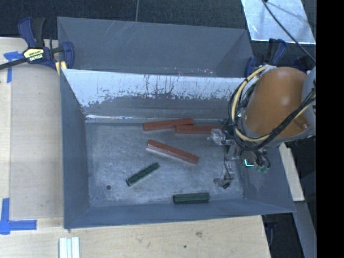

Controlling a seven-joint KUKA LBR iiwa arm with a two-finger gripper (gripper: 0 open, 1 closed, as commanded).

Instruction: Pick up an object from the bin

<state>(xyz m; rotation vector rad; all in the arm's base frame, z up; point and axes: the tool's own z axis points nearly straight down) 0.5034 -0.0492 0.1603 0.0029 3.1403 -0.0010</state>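
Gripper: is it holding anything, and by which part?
Nothing that can be seen: the gripper sits low by the bin's right wall, apart from the dark green bar beside it.

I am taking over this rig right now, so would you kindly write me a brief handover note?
Gripper: low near the bin's right wall, above bare floor.
Nearest: dark green bar by the front wall; slanted red-brown bar mid-bin.
Two red-brown bars lie at the back, a second green bar front-left.
Done: nothing lifted yet.
Left: grasp one bar, lift it out.
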